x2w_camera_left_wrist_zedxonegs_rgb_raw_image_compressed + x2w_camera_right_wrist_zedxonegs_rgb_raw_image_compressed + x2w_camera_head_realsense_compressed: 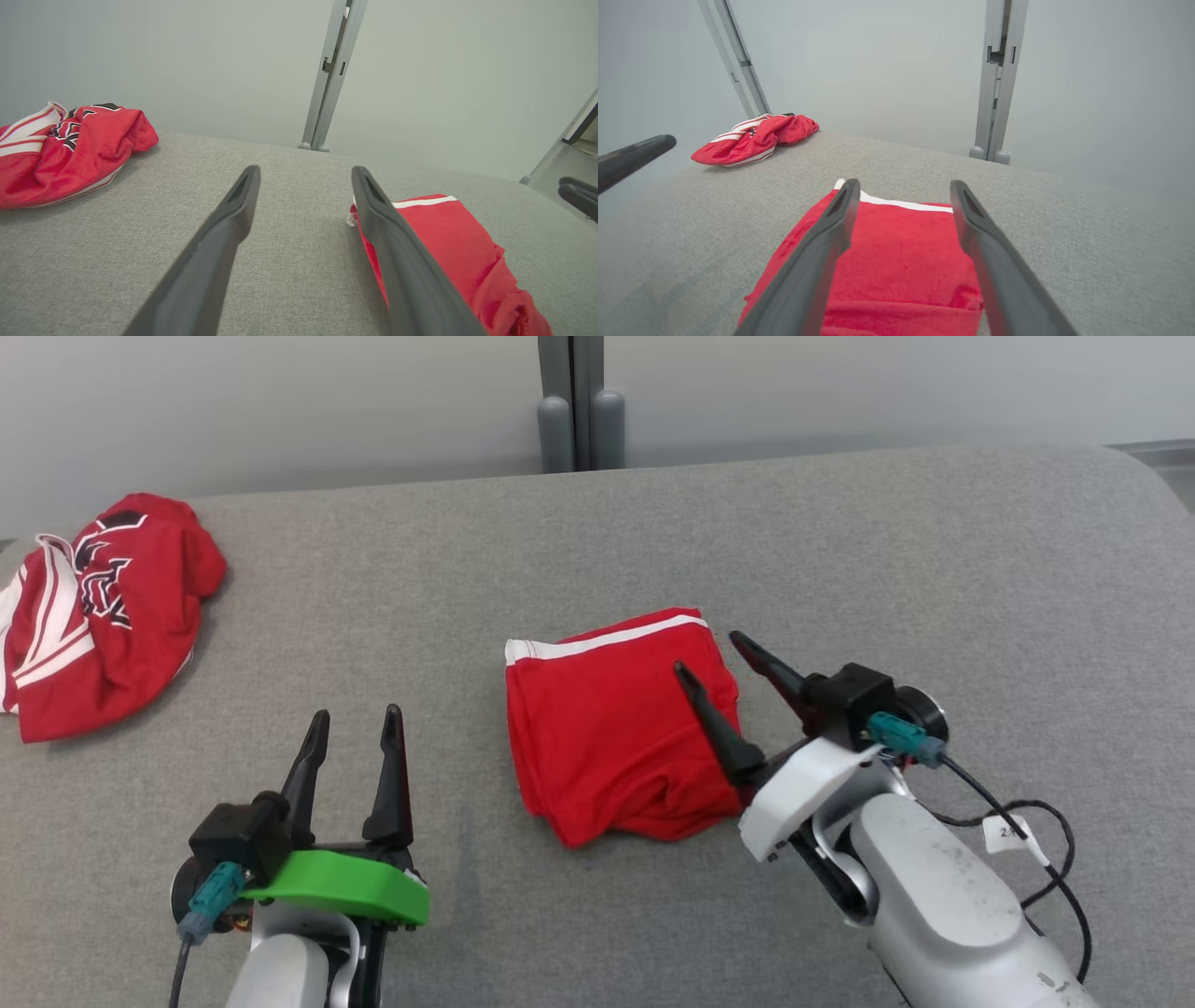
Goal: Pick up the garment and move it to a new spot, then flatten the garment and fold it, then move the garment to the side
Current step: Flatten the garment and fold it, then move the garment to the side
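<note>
Grey fabric-covered table [840, 569]: the folded red cloth garment with white stripe [607, 728] lies near the centre. Right hand [707, 651]: fingers spread wide, empty, over the garment's right edge. Left hand [357, 712]: wide, empty, near the front edge. Crumpled red-and-white jersey [112, 616]: far left corner.

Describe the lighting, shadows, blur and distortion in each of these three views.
Head view: soft, even light, no glare, sharp throughout, a faint shadow beside the crumpled garment. Left wrist view: wide-angle distortion tilts the post; the grey surface stays crisp. Right wrist view: the same splaying distortion, the left edge looks hazy, the folded garment is sharp.
</note>
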